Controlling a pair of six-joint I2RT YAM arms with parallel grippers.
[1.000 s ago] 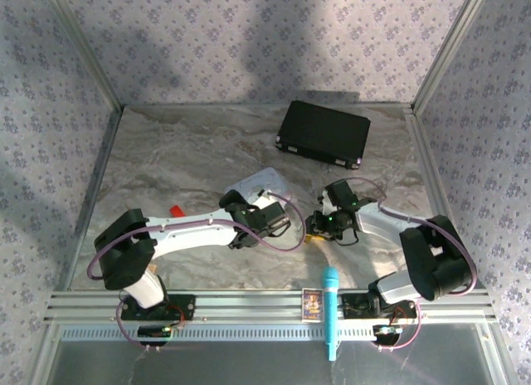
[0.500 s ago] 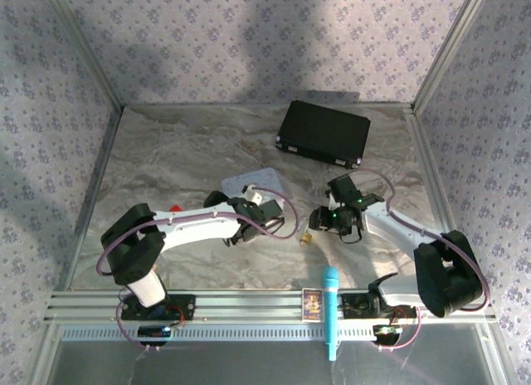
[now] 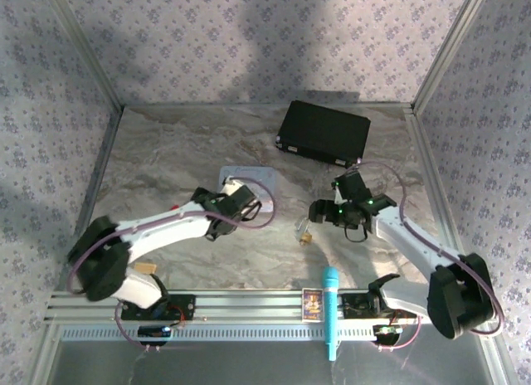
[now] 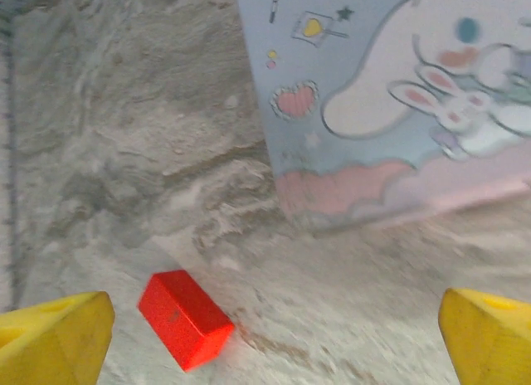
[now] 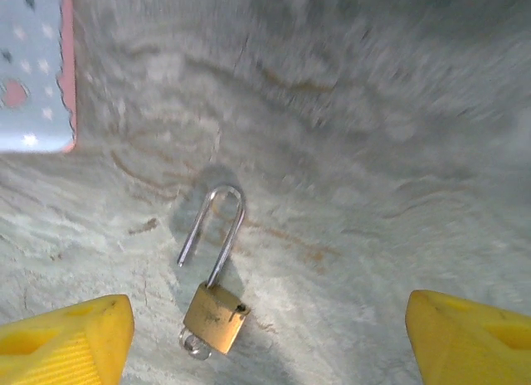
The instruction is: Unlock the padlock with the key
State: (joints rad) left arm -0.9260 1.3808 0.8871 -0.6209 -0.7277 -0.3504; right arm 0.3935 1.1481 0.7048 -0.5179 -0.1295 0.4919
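padlock (image 5: pixel 215 317): we see it lower centre, one shackle leg free
key (image 5: pixel 193 344): silvery, at its lower end
right gripper (image 5: pixel 267 339): yellow fingertips wide apart, bottom corners

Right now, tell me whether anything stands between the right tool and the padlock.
Nothing visible does. The padlock lies on bare table ahead of the open right tool; the pale blue tin sits off at the upper left corner, apart from the lock.

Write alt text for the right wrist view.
Brass padlock lies on the marble table, shackle open, a silvery piece, likely the key, at its base. The right gripper hovers above, jaws wide apart and empty; a pale blue tin corner sits upper left.
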